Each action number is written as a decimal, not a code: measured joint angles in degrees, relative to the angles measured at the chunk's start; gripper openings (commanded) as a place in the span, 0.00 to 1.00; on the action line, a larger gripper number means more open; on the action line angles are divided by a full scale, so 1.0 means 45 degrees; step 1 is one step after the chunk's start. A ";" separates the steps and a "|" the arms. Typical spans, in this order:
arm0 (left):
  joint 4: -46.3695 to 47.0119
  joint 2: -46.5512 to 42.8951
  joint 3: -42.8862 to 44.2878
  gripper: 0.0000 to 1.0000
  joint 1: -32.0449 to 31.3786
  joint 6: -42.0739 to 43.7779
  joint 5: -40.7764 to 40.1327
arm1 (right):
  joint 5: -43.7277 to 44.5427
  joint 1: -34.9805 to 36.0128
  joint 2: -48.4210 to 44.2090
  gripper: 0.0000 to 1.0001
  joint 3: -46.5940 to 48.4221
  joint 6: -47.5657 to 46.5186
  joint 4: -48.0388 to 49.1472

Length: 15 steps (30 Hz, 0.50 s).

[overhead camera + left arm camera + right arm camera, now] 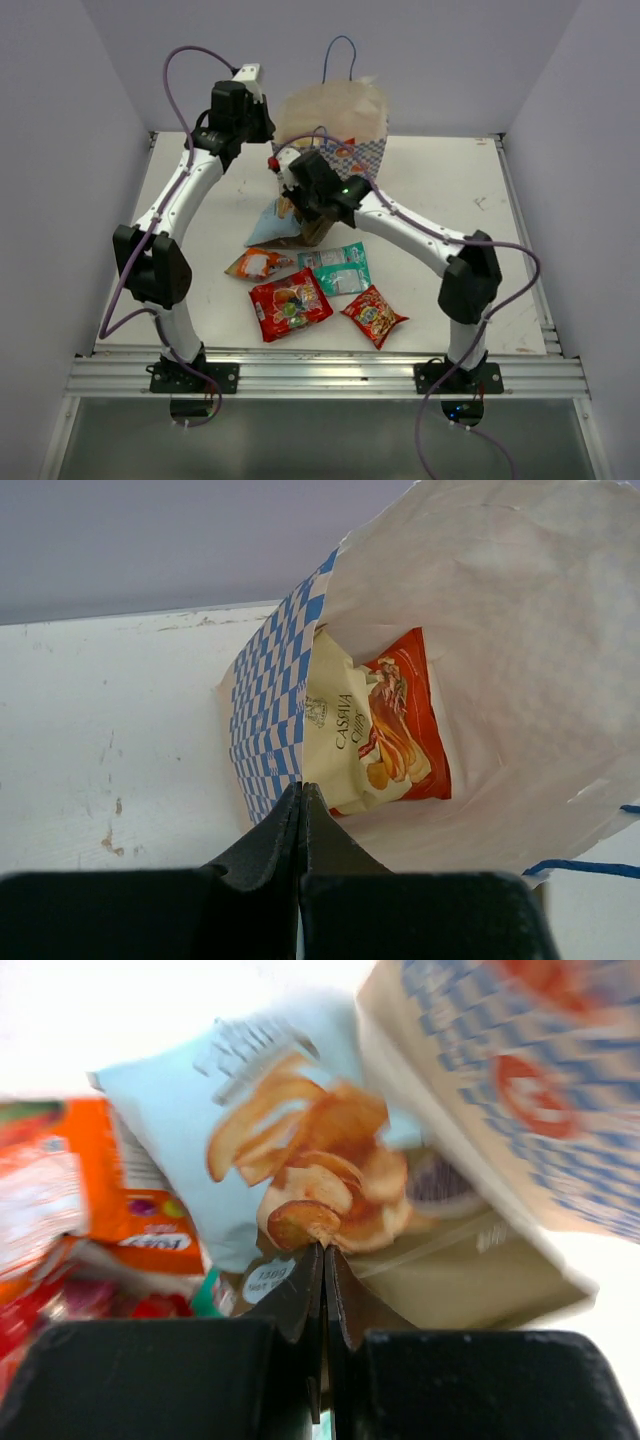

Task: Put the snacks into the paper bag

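1. White worktop, pale lilac walls on three sides.
2. The left pincer is shut tight and looks to be pinching the rim of the paper bag, which stands at the back. A cream-and-red packet lies inside it.
3. The right pincer is closed too. Its tips are on a light blue and brown packet, just in front of the bag. It's got the packet pinched.
4. Loose near the front: orange packet, big red packet, teal packet, small red-orange packet.

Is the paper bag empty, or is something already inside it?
Not empty. The left wrist view looks into the open paper bag, and a cream-and-red packet lies inside.
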 measured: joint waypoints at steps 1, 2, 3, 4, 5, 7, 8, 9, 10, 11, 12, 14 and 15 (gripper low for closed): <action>-0.0005 0.0000 0.0005 0.00 0.0005 0.0000 -0.0005 | -0.0015 0.0029 -0.0520 0.00 0.0398 0.0044 -0.0544; -0.0010 0.0000 0.0010 0.00 0.0015 0.0000 -0.0015 | 0.0015 0.0044 -0.0996 0.00 0.0899 0.0097 -0.1122; -0.0015 0.0005 0.0029 0.00 0.0019 -0.0005 -0.0019 | 0.0063 0.0049 -0.1423 0.00 0.1413 0.0141 -0.1559; -0.0019 0.0010 0.0058 0.00 0.0029 -0.0005 -0.0019 | 0.0136 0.0049 -0.1851 0.00 0.2045 0.0194 -0.2059; -0.0029 0.0019 0.0102 0.00 0.0039 -0.0005 -0.0019 | 0.0204 0.0049 -0.2220 0.00 0.2671 0.0248 -0.2463; -0.0029 0.0073 0.0243 0.00 0.0053 -0.0010 -0.0019 | 0.0554 0.0049 -0.2919 0.00 0.3827 0.0345 -0.3036; -0.0029 0.0083 0.0291 0.00 0.0063 -0.0010 -0.0019 | 0.0763 0.0049 -0.3191 0.00 0.4410 0.0379 -0.3327; -0.0029 0.0097 0.0330 0.00 0.0063 -0.0015 -0.0019 | 0.1005 0.0049 -0.3424 0.00 0.4930 0.0403 -0.3487; -0.0029 0.0097 0.0350 0.00 0.0068 -0.0015 -0.0019 | 0.1282 0.0044 -0.3570 0.00 0.5489 0.0393 -0.3628; -0.0024 0.0107 0.0369 0.00 0.0073 -0.0015 -0.0019 | 0.1569 0.0034 -0.3614 0.00 0.6110 0.0345 -0.3721; -0.0024 0.0107 0.0374 0.00 0.0073 -0.0019 -0.0019 | 0.1860 0.0034 -0.3619 0.00 0.6688 0.0282 -0.3687; -0.0024 0.0126 0.0374 0.00 0.0073 -0.0024 -0.0019 | 0.2322 -0.0039 -0.3541 0.00 0.7538 0.0083 -0.3492; -0.0024 0.0136 0.0374 0.00 0.0073 -0.0039 -0.0019 | 0.2511 -0.0228 -0.3497 0.00 0.7898 -0.0044 -0.3152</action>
